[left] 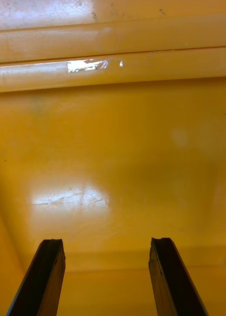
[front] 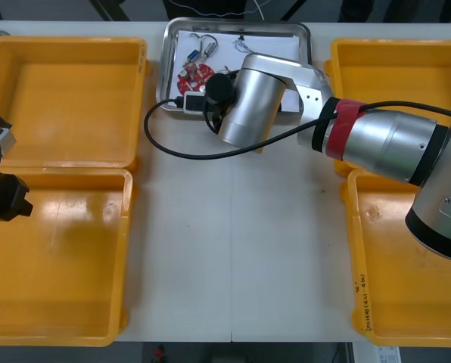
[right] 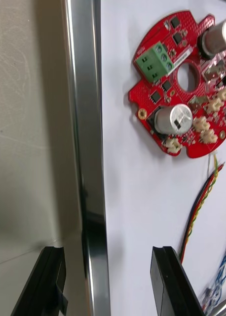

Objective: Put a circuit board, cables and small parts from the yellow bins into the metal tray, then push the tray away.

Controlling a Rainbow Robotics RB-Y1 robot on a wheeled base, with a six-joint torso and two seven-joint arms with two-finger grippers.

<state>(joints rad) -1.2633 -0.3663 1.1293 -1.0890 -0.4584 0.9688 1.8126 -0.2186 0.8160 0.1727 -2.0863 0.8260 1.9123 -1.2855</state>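
The metal tray (front: 237,23), white inside, stands at the table's far middle. In it lie a round red circuit board (front: 195,73), a twisted blue and white cable (front: 191,55) and small metal parts (front: 209,47). My right gripper (front: 197,102) is at the tray's near edge. In the right wrist view it (right: 108,252) is open and straddles the tray's shiny rim (right: 83,123), one finger outside over the table, the other inside. Beyond that inner finger lie the circuit board (right: 184,84) and a red and yellow cable (right: 202,202). My left gripper (left: 107,242) is open over bare bin floor.
Yellow bins flank the table: far left (front: 66,98), near left (front: 59,265), far right (front: 407,60) and near right (front: 392,272), all showing bare floors. My left gripper (front: 4,195) hangs at the near left bin's far left corner. The arm's black cord (front: 157,140) loops over the table.
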